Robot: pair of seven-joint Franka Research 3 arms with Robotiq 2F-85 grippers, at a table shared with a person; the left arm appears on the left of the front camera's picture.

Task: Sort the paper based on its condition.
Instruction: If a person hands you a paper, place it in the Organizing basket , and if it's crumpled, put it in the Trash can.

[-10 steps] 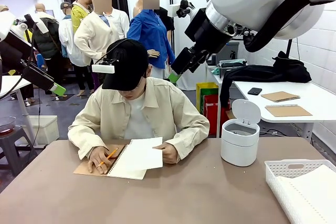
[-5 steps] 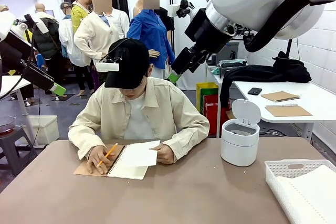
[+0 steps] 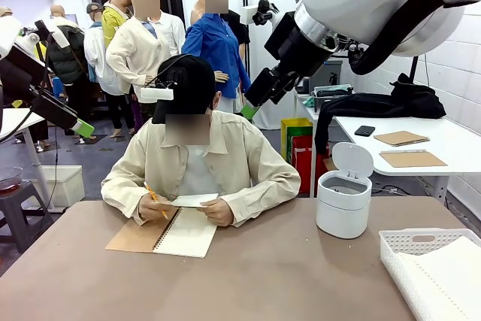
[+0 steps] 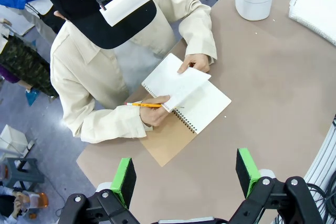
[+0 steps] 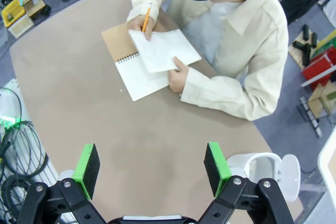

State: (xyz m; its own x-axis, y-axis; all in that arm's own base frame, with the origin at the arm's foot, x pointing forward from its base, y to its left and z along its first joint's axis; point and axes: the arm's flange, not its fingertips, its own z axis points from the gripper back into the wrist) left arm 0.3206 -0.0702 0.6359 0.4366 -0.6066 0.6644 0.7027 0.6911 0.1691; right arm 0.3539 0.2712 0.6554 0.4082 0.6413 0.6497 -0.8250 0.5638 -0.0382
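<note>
front view: a person sits at the far side of the bench (image 3: 285, 276), holding a loose sheet (image 3: 194, 201) in both hands just above an open notebook (image 3: 169, 232), a pencil (image 3: 153, 198) in one hand. a lidded white bin (image 3: 343, 199) stands to the right, and a white basket (image 3: 432, 261) at the near right corner already holds flat paper. the left pincer (image 3: 81, 128) hangs high at the left edge, the right pincer (image 3: 250, 108) high behind the person; from here the jaw gaps are hard to read.

left wrist view: the left pincer (image 4: 185, 173) stands wide apart and empty, high over the bench, looking down on the sheet (image 4: 175, 80), which the person's hands (image 4: 195, 62) pinch at two corners over the notebook (image 4: 195, 114).

right wrist view: the right pincer (image 5: 151, 171) is likewise spread and holds nothing. the sheet (image 5: 161, 50) lies tilted across the notebook (image 5: 137, 74), well away from both pads.

risk: the sheet looks thin and is still in the person's grip, so a reach now could crowd the hands or crease it, which would spoil the judgement of its condition. a pinch from above might also catch the notebook page beneath.
</note>
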